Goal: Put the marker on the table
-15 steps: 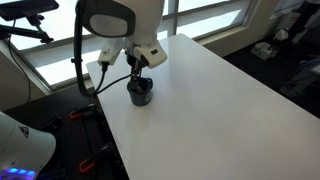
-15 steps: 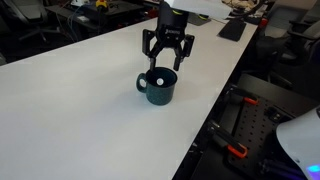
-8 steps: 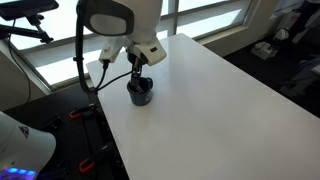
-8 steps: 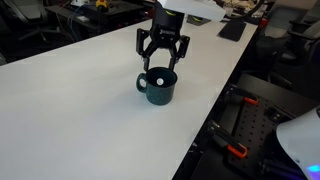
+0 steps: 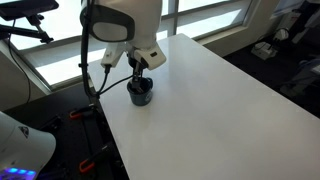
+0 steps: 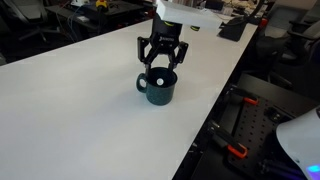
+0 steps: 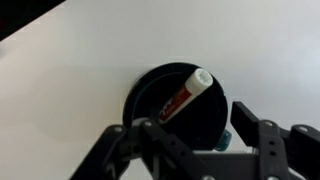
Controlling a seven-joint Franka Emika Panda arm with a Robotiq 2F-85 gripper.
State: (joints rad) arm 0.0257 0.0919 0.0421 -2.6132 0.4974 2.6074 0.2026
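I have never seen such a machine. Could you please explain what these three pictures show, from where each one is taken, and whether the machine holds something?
The white machine is a robot arm. At its end it has a claw with two fingers, called a gripper. Two pictures come from cameras outside the robot that look at the same white table from different places. The third comes from a camera on the wrist and looks down past the fingers. One dark cup stands on the table, and a marker leans inside it. The gripper hangs open just above the cup and holds nothing.
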